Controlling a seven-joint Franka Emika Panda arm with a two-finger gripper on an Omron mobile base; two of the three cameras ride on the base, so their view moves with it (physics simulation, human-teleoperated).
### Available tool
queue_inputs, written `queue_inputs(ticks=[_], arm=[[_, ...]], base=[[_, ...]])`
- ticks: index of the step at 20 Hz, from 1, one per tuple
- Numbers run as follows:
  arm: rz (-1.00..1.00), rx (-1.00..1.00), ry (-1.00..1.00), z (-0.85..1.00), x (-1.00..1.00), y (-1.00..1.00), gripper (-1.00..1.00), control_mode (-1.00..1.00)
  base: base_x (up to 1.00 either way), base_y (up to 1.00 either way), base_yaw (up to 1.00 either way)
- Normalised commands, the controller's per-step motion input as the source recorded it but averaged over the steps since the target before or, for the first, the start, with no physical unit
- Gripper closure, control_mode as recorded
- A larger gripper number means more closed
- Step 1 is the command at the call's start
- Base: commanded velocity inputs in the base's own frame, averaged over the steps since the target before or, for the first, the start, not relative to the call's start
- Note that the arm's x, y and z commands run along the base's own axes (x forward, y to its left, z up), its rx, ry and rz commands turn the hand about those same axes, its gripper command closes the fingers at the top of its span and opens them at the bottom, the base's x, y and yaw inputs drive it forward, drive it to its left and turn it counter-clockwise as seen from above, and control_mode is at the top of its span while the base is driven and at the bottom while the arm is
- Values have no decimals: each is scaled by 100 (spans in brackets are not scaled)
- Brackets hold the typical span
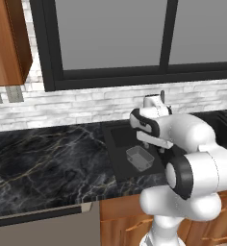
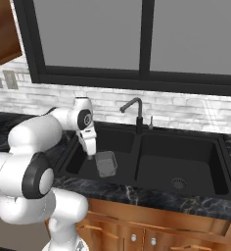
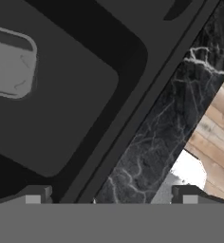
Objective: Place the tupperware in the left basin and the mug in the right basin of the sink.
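Tupperware (image 2: pixel 106 163) sits in left basin (image 2: pixel 83 159); hand (image 3: pixel 109 197) open, empty. Next: find mug for right basin (image 2: pixel 181 166).

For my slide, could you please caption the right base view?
Tupperware lies in the left basin; the open gripper hangs beside it.

1. The arm (image 1: pixel 192 158) has glossy white, rounded, bulbous shells.
2. Black rings band its joints.
3. A round grey cap with a small dark mark sits on the wrist joint in the right base view.
4. The fingertips (image 3: pixel 33 197) are small, grey and blocky.
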Motion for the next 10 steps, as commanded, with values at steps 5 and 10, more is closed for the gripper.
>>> queue_inputs(ticks=[5, 10], arm=[[36, 0, -9, 12, -44, -10, -100, -100], [36, 0, -15, 8, -47, -9, -100, -100]], base=[[0, 0, 0], [0, 0, 0]])
